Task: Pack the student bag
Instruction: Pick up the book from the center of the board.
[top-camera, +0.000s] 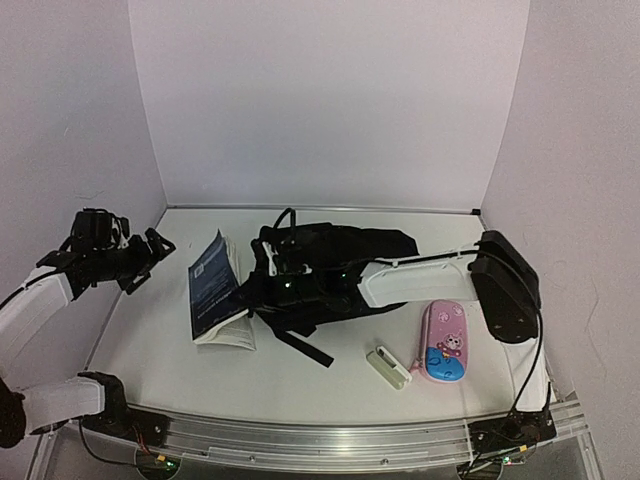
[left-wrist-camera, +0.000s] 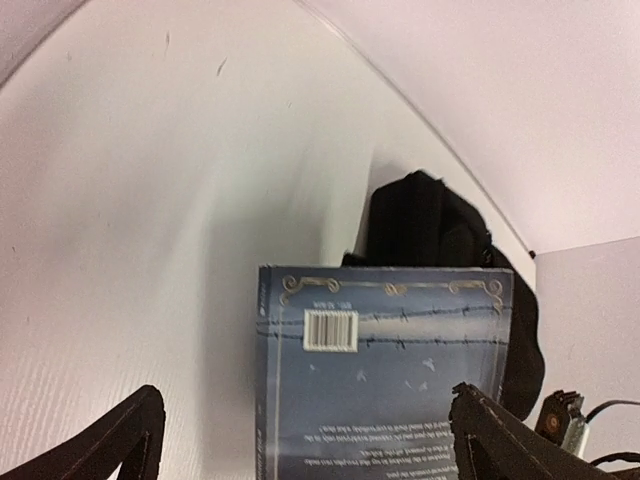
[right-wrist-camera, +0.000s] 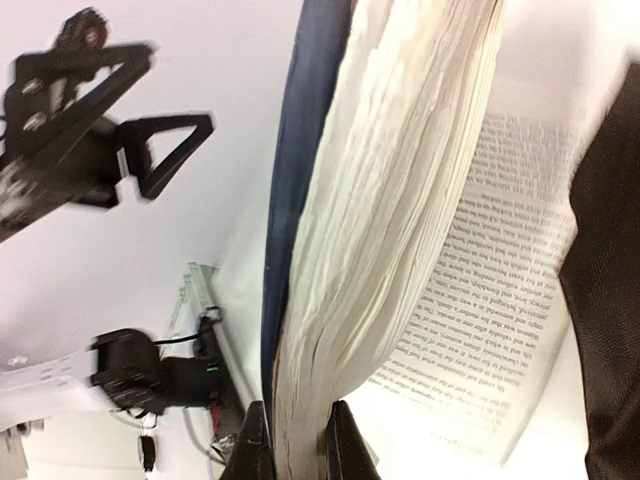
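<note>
Standing on edge with its pages fanned, the book (top-camera: 213, 285) is pinched at one edge by the right tool (right-wrist-camera: 295, 440), whose jaws are closed on it. The left tool (top-camera: 148, 258) is spread wide, holding nothing, left of the book and apart from it. The student bag (top-camera: 340, 250) lies mid-worktop (top-camera: 150, 350), just right of the book, whose long axis runs near to far. The right arm is judged nearer; the bag's opening cannot be made out.

Right gripper (right-wrist-camera: 297, 442), bottom centre: you are pinching book (right-wrist-camera: 400, 200) by its page block. Blue cover (right-wrist-camera: 300, 200) is standing edge-on at left. Pages are fanning upward, one printed page (right-wrist-camera: 490, 300) spreading right, beside student bag (right-wrist-camera: 612, 300). Left gripper (right-wrist-camera: 180, 90) is hovering upper left, blurred, jaws apart.
</note>
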